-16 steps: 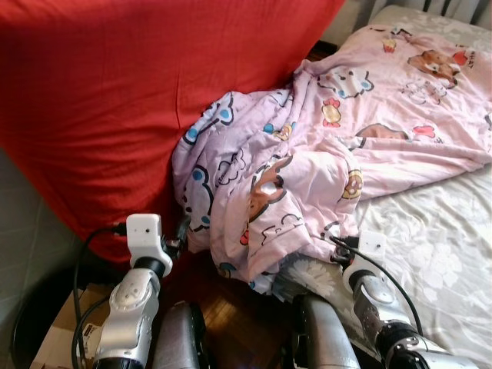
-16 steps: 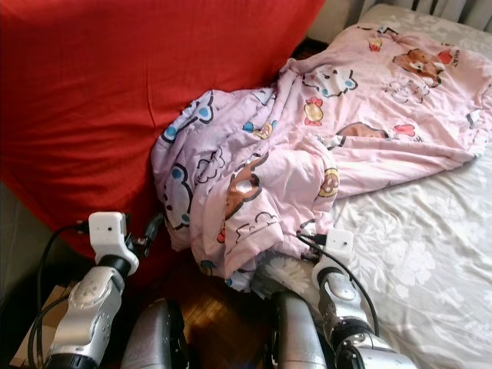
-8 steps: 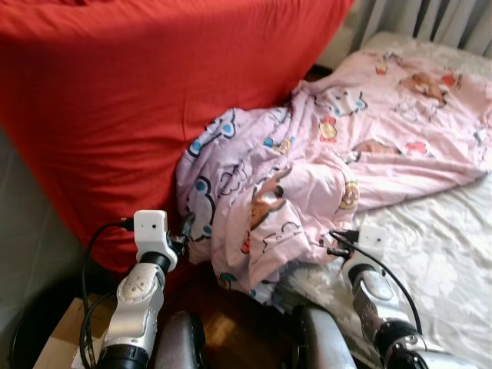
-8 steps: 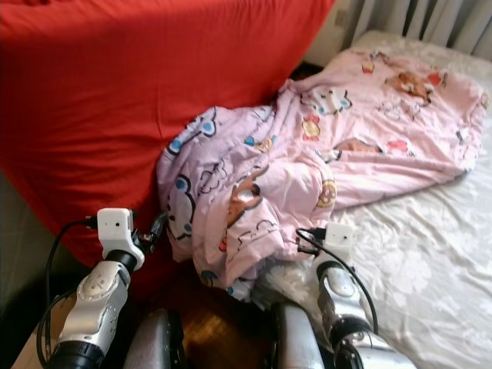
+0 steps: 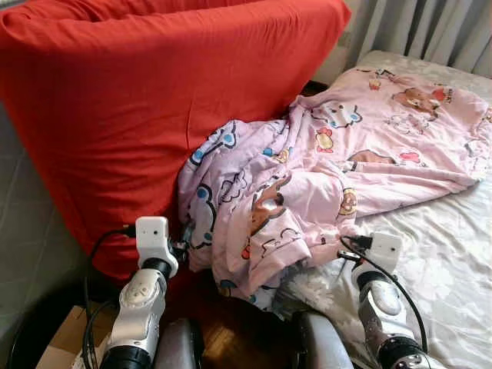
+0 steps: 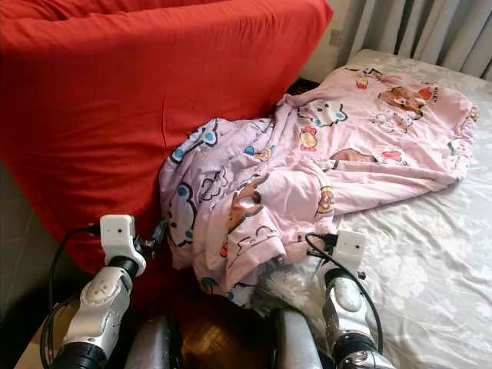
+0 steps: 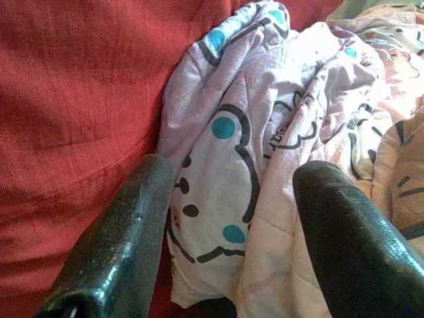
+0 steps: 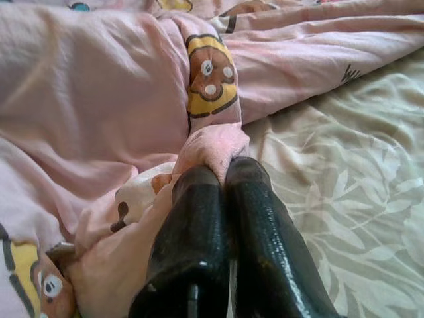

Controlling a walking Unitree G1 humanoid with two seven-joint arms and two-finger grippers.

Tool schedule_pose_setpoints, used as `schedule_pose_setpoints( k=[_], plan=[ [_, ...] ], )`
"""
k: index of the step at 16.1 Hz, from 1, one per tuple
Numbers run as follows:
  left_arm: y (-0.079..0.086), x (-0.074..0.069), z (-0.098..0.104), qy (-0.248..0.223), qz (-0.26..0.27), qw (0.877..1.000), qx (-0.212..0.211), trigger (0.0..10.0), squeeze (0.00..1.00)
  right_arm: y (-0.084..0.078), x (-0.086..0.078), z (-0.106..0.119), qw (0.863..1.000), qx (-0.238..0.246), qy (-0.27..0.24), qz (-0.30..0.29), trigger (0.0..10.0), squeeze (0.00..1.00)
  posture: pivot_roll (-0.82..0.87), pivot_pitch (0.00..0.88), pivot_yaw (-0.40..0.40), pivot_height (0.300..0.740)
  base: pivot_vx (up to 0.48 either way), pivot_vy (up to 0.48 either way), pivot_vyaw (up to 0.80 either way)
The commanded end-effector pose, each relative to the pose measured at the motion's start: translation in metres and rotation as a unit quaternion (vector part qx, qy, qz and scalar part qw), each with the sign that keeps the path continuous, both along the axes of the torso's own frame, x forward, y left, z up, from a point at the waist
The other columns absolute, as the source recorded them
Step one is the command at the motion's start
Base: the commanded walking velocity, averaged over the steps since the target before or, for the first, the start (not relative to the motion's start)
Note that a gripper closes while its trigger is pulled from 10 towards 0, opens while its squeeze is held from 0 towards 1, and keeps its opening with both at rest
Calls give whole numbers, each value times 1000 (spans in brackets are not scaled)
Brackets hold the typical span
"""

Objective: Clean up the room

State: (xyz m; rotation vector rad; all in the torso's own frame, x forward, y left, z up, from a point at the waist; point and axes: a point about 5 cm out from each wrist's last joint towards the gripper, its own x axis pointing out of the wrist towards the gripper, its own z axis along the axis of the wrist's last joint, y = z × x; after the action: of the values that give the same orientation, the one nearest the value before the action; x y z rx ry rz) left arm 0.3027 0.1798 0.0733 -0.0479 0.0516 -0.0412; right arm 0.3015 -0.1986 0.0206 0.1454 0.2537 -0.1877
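Grey curtains (image 5: 430,31) hung behind the bed (image 5: 446,254), where the pink quilt (image 5: 307,177) lay bunched, one end spilling off the edge against the big red cushion (image 5: 138,115). I had my left gripper (image 7: 228,218) reached forward and low, fingers (image 7: 126,238) spread wide just short of the quilt's hanging fold beside the cushion. My right gripper (image 8: 224,179) was stretched over the white sheet (image 8: 344,199) at the quilt's edge, its fingers pinched tight on a fold of quilt.
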Motion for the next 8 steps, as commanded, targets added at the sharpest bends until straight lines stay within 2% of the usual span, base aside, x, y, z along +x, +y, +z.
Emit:
schedule_pose_setpoints(
  k=[1, 3, 8],
  plan=[
    [-1, 2, 1, -1, -3, 1000, 3, 10000, 0, -3, 1, 4, 1000, 5, -19, -11, 10000, 0, -76, 54, -3, 572, 0, 0, 0],
    [-1, 3, 0, -1, -4, 1000, 5, 10000, 0, -4, 5, 12, 999, -27, -36, -15, 10000, 0, -77, 46, -6, 597, 0, 0, 0],
    [10, 4, -10, 22, 11, 999, 23, 10000, 0, 0, 4, 11, 999, -27, -35, -10, 10000, 0, -73, 36, -7, 662, 0, 0, 0]
  ],
)
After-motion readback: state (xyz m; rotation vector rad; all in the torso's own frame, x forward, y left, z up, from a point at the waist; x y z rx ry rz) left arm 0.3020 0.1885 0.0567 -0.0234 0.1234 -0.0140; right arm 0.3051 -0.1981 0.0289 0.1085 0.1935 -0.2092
